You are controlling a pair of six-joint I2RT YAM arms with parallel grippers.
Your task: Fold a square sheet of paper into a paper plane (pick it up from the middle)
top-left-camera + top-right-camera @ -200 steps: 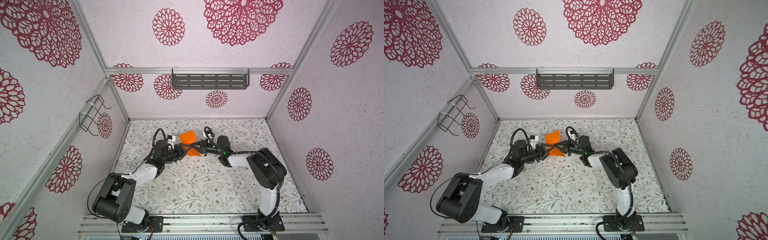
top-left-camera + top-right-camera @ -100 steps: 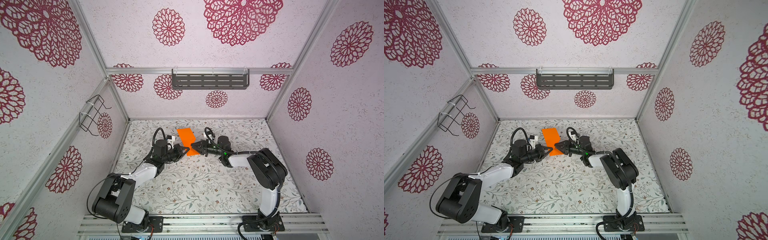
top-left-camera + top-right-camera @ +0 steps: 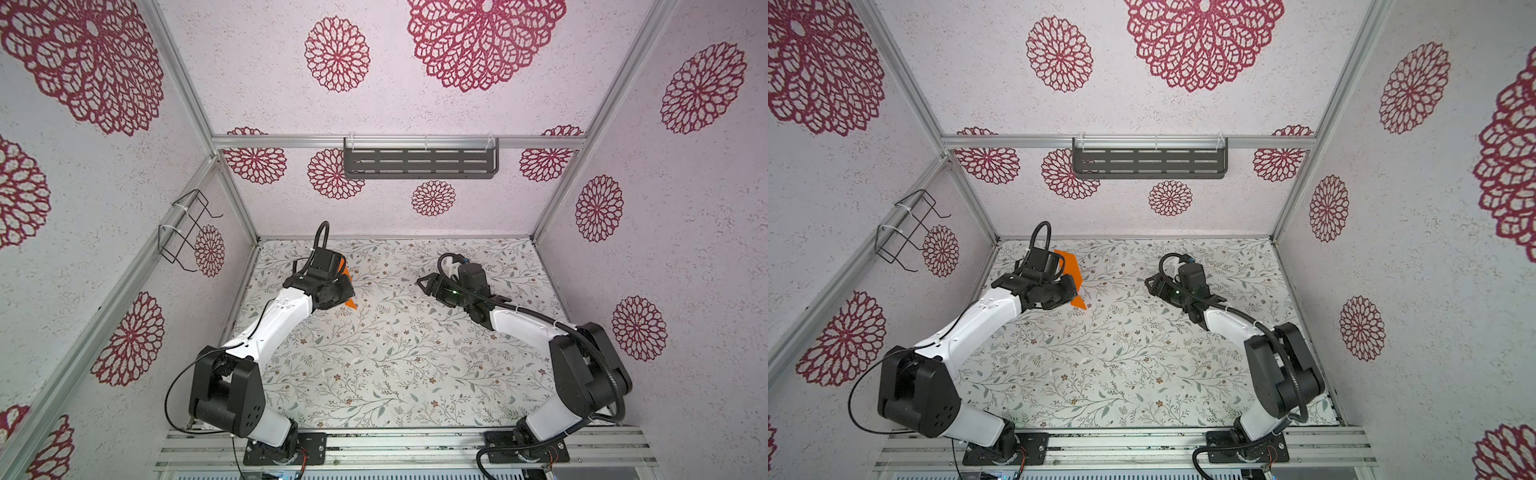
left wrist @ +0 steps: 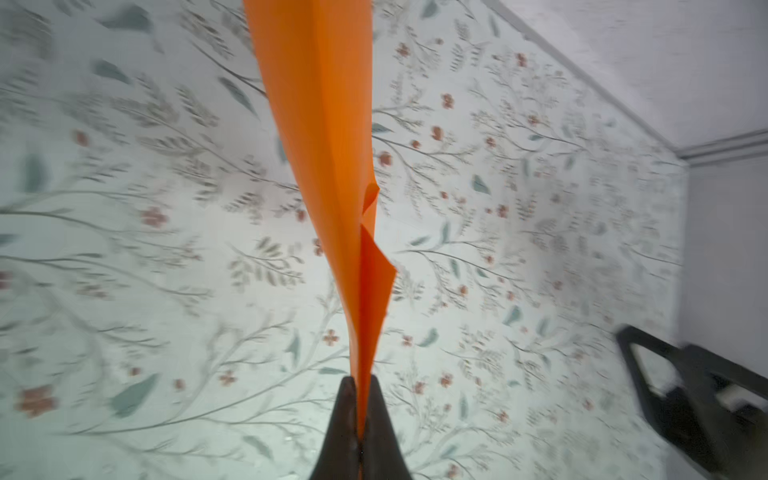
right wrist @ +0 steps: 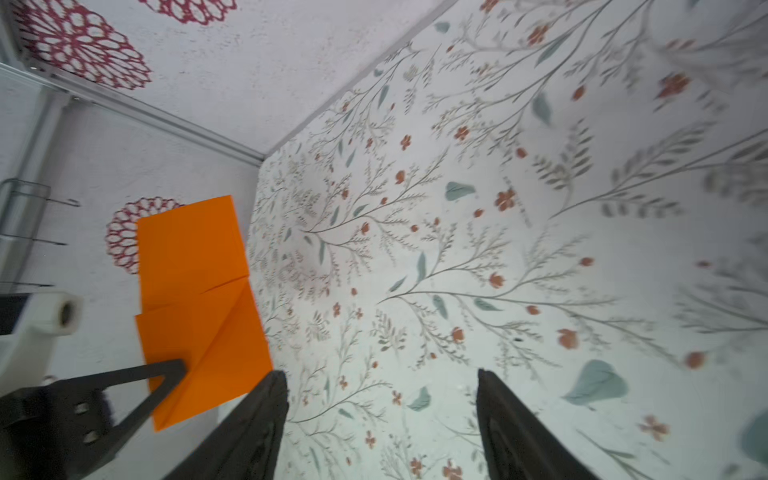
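My workspace, seen from above: a dark grey slotted metal shelf [image 3: 419, 163] hangs from a silver aluminium rail [image 3: 291, 142] on the pale, rough-textured back wall [image 3: 374, 108], which is printed with crimson lace-like rosettes. Below the shelf spreads a white tabletop sheet with grey-green sprigs and small red flowers [image 3: 374, 365]. Left of the shelf, a black wire rack [image 3: 187, 230] clings to the side wall. The light is soft and even.

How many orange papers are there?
1. The paper is pinched in the left pincer, held up over the far left of the table. The arm hides part of it; I see no other.
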